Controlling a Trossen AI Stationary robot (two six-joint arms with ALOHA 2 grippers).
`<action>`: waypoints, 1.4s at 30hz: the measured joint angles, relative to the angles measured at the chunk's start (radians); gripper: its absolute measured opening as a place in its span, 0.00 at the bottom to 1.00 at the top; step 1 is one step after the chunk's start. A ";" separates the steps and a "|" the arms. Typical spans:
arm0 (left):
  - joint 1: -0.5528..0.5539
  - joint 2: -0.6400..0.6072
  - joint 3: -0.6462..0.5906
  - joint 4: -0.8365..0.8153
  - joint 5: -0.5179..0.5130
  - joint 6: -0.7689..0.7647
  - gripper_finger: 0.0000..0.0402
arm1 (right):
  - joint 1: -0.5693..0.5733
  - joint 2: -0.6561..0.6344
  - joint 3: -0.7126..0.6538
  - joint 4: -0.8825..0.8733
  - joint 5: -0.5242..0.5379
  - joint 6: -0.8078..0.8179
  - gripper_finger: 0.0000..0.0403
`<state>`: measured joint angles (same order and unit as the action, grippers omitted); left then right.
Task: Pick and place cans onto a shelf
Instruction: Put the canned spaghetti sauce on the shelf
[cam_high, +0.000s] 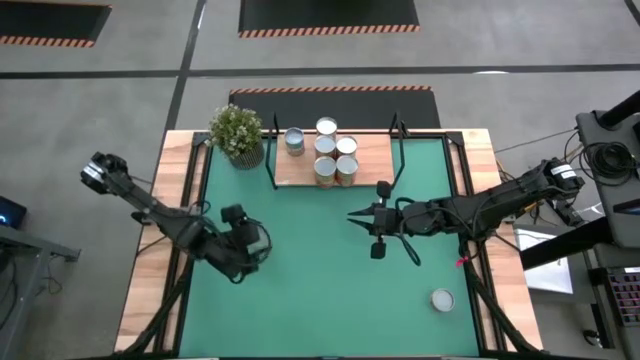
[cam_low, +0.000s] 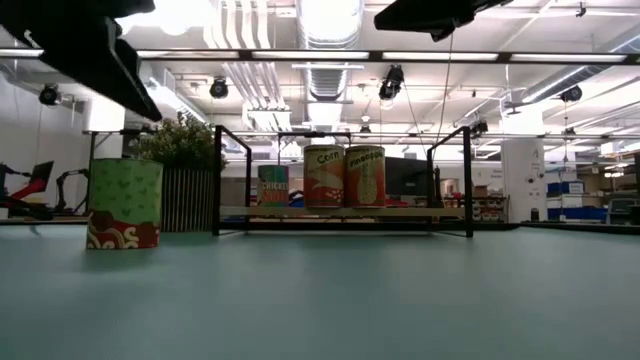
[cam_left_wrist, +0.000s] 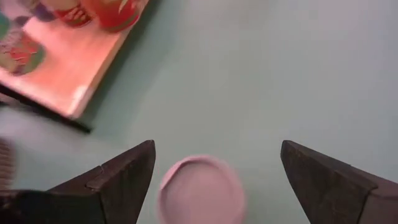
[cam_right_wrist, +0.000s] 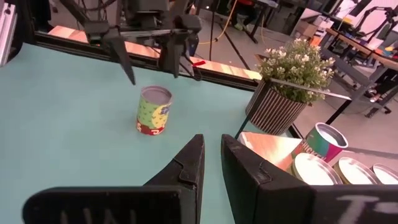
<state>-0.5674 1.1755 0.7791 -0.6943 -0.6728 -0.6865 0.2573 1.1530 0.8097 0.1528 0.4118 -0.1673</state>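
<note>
A lone can (cam_high: 442, 299) stands on the green mat (cam_high: 320, 290) near the table's front right corner. Farther in, the left gripper (cam_high: 262, 243) hovers spread wide over a green-labelled can (cam_right_wrist: 153, 110), gripping nothing. The right gripper (cam_high: 352, 215) hangs mid-table, pinched closed and empty. Beyond, the shelf (cam_high: 375, 165) carries five cans (cam_high: 335, 158), beside a potted plant (cam_high: 238, 134).

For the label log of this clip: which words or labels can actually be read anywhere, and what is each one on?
"Corn": on the tan can on the shelf.
The can beside it: lettering too blurred to read.
The blue-grey can: print too small to read.
The green can on the mat: pattern only, no legible words.
</note>
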 joint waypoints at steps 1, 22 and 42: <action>0.000 -0.020 -0.025 0.051 0.000 0.003 0.82 | 0.000 0.000 0.000 -0.001 0.000 0.000 0.11; -0.001 -0.086 -0.295 0.276 0.008 -0.082 0.82 | 0.000 0.000 0.000 -0.018 0.000 0.017 0.11; -0.002 -0.074 -0.259 0.285 0.031 -0.081 0.69 | 0.000 0.000 -0.001 -0.021 0.000 0.018 0.11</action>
<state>-0.5690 1.1019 0.5206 -0.4092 -0.6422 -0.7674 0.2573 1.1534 0.8085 0.1314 0.4118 -0.1497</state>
